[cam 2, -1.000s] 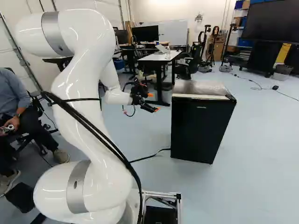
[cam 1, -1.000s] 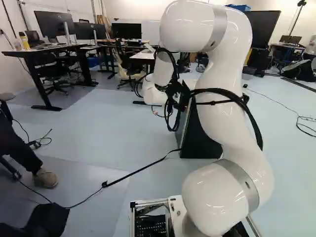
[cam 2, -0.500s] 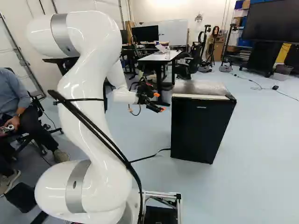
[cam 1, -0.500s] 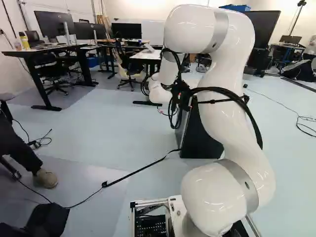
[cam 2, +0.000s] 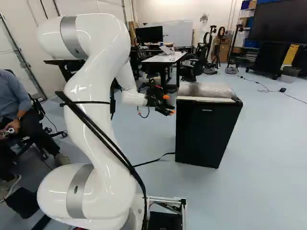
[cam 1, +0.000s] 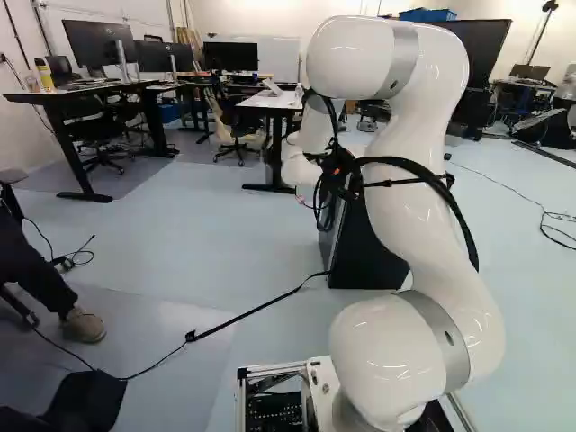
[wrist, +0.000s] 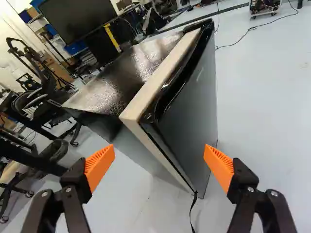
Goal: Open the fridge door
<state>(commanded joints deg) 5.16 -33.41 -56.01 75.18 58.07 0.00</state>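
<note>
Pincer [cam 2: 169, 105]: was released, 2 fingers apart.
Fridge door [cam 2: 206, 134]: stood shut, ahead of the pincer.

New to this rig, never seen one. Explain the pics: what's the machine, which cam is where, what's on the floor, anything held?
The machine is one white robot arm on a moving base. It ends in a black pincer with two orange pads.

Two cameras sit on the base behind the arm, one to its left and one to its right, so both show the same room. The third rides on the wrist and looks along the pincer.

On the floor ahead stands a small black fridge; its door looks shut. A black cable runs along the floor beside it.

Nothing is held: the pincer is open, with the fridge ahead of it.
</note>
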